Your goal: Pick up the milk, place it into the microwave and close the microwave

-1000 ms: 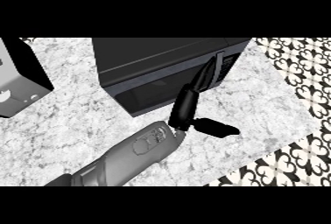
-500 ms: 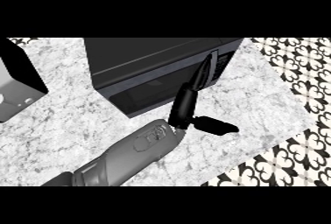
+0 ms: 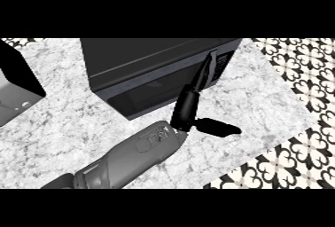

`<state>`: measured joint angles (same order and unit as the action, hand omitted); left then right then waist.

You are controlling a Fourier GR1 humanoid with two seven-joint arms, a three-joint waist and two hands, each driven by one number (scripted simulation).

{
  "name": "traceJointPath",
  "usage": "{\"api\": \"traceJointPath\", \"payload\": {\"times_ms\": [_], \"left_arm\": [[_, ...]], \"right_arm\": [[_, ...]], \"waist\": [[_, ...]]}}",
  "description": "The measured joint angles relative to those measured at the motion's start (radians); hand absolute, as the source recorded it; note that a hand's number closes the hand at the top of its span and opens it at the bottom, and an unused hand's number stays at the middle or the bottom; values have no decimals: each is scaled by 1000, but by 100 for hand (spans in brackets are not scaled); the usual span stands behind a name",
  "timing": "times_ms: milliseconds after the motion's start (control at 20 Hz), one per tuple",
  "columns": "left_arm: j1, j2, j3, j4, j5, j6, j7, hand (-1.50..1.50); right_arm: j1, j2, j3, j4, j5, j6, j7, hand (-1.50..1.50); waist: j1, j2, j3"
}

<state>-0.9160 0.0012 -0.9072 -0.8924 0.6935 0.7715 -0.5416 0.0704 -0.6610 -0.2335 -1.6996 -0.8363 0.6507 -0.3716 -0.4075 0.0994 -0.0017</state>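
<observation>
**Straight fingers on the microwave door**

Head view, the only one: a dark microwave (image 3: pixel 157 71) fills the upper middle of the frame, standing on the marbled surface (image 3: pixel 72 119), and its door looks shut, the front face flush across the box. One grey forearm (image 3: pixel 124 159) comes in from the lower left edge and runs up toward the centre. I cannot tell which of the two arms it is. At its end the black hand (image 3: pixel 186 111) is stretched out, fingers (image 3: pixel 203 73) straight and lying against the door close to its right edge, next to the control panel (image 3: pixel 222 64). The thumb (image 3: pixel 219 127) sticks out to the right, low over the surface and apart from the microwave. Nothing is clasped in that hand; it is released and flat.

The milk is nowhere to be seen on the surface, and the dark door hides whatever is inside.

At the left edge, another dark box with a pale grey face (image 3: pixel 16 95) stands well apart from the microwave. Patterned black-and-white tiling (image 3: pixel 294 146) runs down the right side.
</observation>
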Motion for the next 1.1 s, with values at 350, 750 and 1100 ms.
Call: {"api": "traceJointPath", "payload": {"times_ms": [350,750,1100], "left_arm": [[-7,-1,-15,12,35,3,-33,-150],[-17,-1,-33,23,72,2,-62,-150],[-28,-1,-50,36,103,-2,-81,-150]], "right_arm": [[-15,-22,-3,13,-27,14,15,-150],[-31,-46,-5,27,-56,31,31,-150],[-44,-63,1,32,-81,49,46,-150]], "waist": [[-7,0,1],[-12,1,2],[-10,0,2]]}}
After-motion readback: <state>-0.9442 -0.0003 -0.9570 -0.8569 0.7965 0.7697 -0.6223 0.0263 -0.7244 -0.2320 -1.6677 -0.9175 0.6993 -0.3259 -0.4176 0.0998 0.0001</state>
